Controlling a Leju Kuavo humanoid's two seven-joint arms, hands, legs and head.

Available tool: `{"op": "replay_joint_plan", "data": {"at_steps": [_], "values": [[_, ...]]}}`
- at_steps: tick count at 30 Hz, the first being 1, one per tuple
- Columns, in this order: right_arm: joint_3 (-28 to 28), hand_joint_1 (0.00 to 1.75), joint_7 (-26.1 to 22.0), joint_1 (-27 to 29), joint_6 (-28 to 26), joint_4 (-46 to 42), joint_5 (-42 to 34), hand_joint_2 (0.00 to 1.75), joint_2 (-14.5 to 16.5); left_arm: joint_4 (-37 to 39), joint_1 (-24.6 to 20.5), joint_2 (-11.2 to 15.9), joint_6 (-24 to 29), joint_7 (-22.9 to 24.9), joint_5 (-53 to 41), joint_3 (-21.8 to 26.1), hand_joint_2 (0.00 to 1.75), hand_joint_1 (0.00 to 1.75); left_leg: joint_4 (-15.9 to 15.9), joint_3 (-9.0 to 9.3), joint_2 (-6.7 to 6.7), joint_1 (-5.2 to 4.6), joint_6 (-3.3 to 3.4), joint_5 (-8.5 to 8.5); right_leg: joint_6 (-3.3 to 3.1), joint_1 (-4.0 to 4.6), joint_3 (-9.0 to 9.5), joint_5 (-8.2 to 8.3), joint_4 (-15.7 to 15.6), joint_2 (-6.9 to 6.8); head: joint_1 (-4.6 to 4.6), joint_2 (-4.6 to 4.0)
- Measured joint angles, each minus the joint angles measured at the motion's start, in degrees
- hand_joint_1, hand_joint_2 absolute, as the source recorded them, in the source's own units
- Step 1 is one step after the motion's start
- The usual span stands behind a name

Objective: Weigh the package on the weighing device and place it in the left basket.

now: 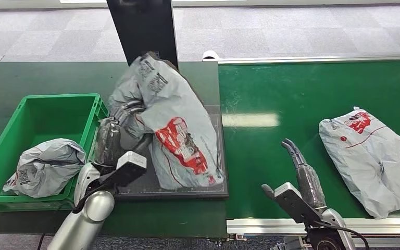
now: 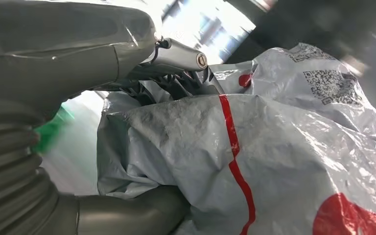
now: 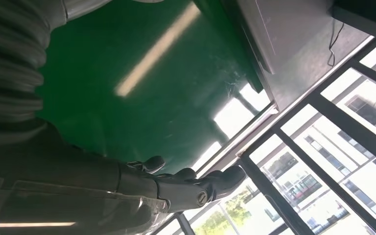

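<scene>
While gripping package (image 1: 174,125), left hand (image 1: 115,133).

Right hand (image 3: 176,188) fingers (image 3: 220,178) extended over green belt (image 3: 127,88).

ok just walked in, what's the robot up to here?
The left hand grips a grey package that is tilted up over the black weighing device, beside the green basket, which already holds another grey package. The right hand holds nothing, its fingers out over the green belt. A third package lies farther right on the belt.
</scene>
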Motion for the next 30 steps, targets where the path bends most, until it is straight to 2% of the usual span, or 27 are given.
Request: {"op": "replay_joint_plan", "data": {"at_steps": [3,9,15,18,21,25,30], "values": [[0.0,0.0,0.0,0.1,-0.2,0.0,0.5,1.75,0.3,0.3,-1.8,0.0,2.9,4.4,-4.4,5.3,1.75,1.75,0.0,0.0,0.01,0.03,-0.01,0.01,-0.01,0.03,-0.01,0.01,0.0,0.02,-0.01,0.0],[0.1,0.0,0.0,0.0,-0.4,0.0,1.2,1.75,0.9,3.3,-6.2,-0.1,2.7,10.4,-9.6,13.0,1.75,1.75,0.0,-0.01,0.04,0.04,-0.01,0.02,-0.01,0.04,-0.01,0.01,0.0,0.03,0.02,0.0],[0.2,0.0,0.0,-0.2,-0.4,0.0,1.4,1.75,1.1,6.3,-9.5,-0.1,2.1,13.0,-11.3,17.1,1.75,1.75,0.0,-0.05,0.06,0.04,-0.01,0.01,-0.01,0.04,-0.05,0.01,0.0,0.05,0.01,0.0],[0.2,0.0,0.0,-0.2,-0.4,0.0,1.4,1.75,1.2,9.1,-11.7,0.5,1.6,16.0,-11.5,18.7,1.75,1.75,0.0,-0.08,0.08,0.04,-0.01,0.01,-0.02,0.04,-0.07,0.02,0.0,0.06,0.02,0.0],[0.2,0.0,0.0,-0.7,-0.4,0.3,1.7,1.75,1.3,17.1,-17.1,3.9,2.4,20.8,-11.8,22.3,1.75,1.75,0.0,-0.07,0.3,0.09,-0.05,0.04,-0.13,0.1,-0.14,0.09,0.1,0.22,0.01,0.0],[0.5,0.0,0.2,-1.6,-0.4,0.9,1.7,1.75,1.3,30.1,-24.0,9.8,3.4,23.3,-12.7,27.6,1.75,1.75,0.0,-0.05,0.57,0.16,-0.14,0.1,-0.23,0.18,-0.28,0.16,0.1,0.43,0.0,0.0],[0.8,0.0,0.5,-2.1,-0.4,1.4,1.6,1.75,1.3,40.2,-28.3,14.1,-2.4,26.4,-13.9,30.4,1.75,1.75,0.0,-0.12,0.57,0.16,-0.15,0.1,-0.23,0.18,-0.32,0.15,0.2,0.43,0.02,0.0]]}}
